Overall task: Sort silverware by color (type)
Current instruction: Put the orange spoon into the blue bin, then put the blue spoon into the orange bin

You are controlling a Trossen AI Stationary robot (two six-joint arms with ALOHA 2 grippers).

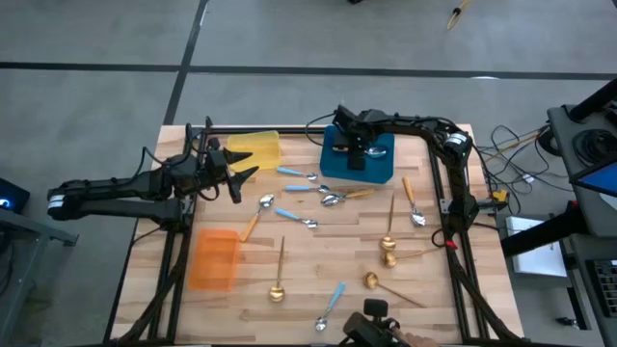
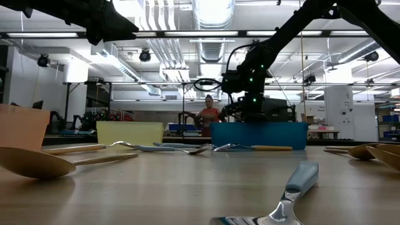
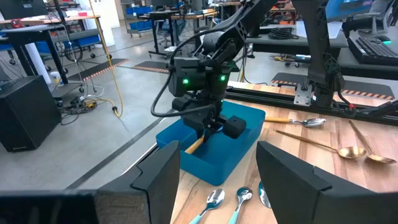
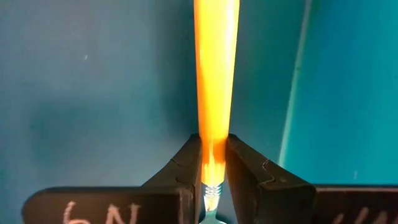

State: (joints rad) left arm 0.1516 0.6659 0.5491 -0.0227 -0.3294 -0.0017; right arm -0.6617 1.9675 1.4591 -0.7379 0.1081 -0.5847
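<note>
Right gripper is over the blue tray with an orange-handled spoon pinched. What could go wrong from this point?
The right gripper holds the orange-handled spoon inside the blue tray; releasing here would likely mis-sort it, since the orange tray sits across the table. The grip is narrow, near the handle's neck, so the spoon could pivot or slip.

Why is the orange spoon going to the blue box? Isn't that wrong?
It looks odd: the right tool grips an orange-handled spoon over the blue tray, while the orange tray sits across the table.
</note>
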